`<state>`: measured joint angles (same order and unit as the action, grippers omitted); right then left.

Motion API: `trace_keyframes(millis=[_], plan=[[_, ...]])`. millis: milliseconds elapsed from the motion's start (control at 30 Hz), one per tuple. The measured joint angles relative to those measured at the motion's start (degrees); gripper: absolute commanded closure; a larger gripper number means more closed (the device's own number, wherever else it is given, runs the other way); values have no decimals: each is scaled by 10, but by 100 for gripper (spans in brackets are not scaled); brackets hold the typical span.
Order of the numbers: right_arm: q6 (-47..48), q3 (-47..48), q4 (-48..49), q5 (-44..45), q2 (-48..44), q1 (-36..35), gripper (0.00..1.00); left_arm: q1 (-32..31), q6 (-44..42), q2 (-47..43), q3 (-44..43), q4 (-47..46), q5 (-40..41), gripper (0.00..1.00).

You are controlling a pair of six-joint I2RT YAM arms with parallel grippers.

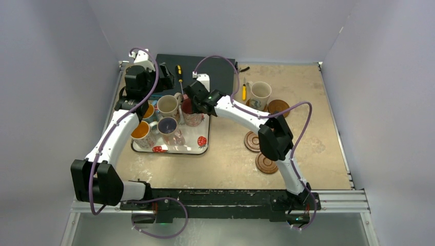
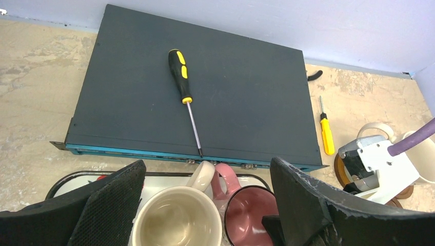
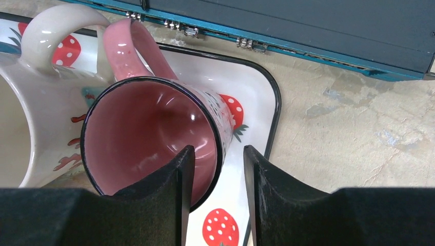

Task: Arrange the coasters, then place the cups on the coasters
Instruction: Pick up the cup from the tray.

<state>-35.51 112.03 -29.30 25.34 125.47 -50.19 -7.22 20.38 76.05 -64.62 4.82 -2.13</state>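
- The right fingers (image 3: 169, 205) stand partly open, astride the rim of the pink mug (image 3: 149, 128). One is inside the mug. The other is outside, with a sliver of tray (image 3: 274, 102) showing between it and the wall.
- The grip is not closed. I cannot tell whether the inner finger touches the wall.
- The pink mug stands at the tray's far right corner, just beside a cream mug (image 2: 177, 220).
- The left fingers (image 2: 113, 205) are spread wide above the tray's far edge, over the cream mug, holding nothing.
- Four coasters (image 1: 252, 141) lie on the worktop (image 1: 225, 154) right of the tray.
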Motion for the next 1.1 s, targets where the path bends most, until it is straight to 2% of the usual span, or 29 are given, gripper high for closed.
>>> trace_keyframes(millis=[67, 167, 333, 500, 833, 967, 1100], plan=[[-1, 0, 0, 0, 0, 0, 62, 0, 0, 0, 0, 1, 0, 13], [-2, 4, 1, -4, 6, 0, 73, 0, 0, 0, 0, 1, 0, 13], [-5, 14, 4, -6, 21, 1, 81, 0, 0, 0, 0, 0, 0, 13], [-5, 23, -17, 7, 25, 1, 100, 0, 0, 0, 0, 0, 0, 13], [-10, 18, -41, 20, 14, 1, 100, 0, 0, -1, 0, 0, 5, 15], [-9, -24, -68, 21, -34, 3, 100, 0, 0, -13, 2, -2, 21, 15], [-4, -66, -93, 30, -127, 5, 100, 1, 0, -29, 4, -10, 31, 15]])
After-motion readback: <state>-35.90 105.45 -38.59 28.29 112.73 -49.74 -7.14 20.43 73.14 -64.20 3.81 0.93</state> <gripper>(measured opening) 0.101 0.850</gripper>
